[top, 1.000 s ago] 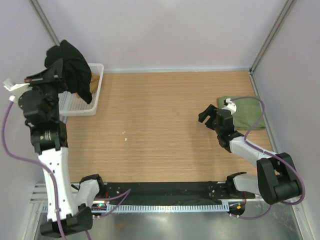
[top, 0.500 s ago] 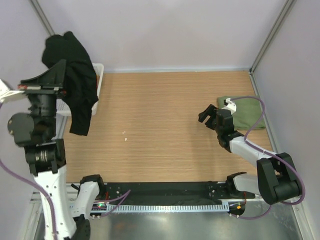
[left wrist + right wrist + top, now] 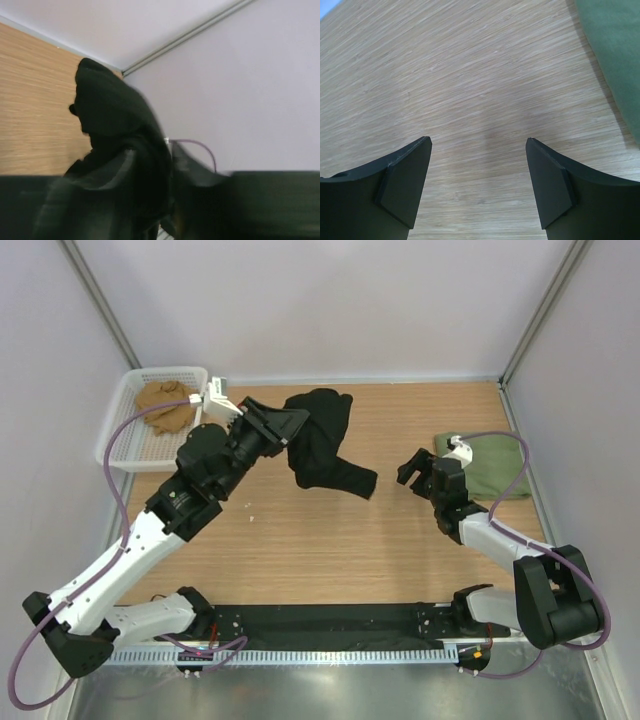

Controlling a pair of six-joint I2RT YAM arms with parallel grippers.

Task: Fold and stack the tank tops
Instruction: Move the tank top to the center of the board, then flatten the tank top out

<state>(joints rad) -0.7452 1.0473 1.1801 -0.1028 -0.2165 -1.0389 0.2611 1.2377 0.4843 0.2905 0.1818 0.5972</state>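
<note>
The soft black cloth tank top (image 3: 322,445) hangs in a bunch over the far middle of the wooden table (image 3: 300,540), with one end low near the wood. The left gripper (image 3: 292,427) still has it but is opening. The folded olive green tank top (image 3: 497,468) lies by the right wall. The right gripper (image 3: 413,469) sits near it, fingers spread, holding nothing. If the black top drops bunched like this, it may land in a lump and be hard to fold.
</note>
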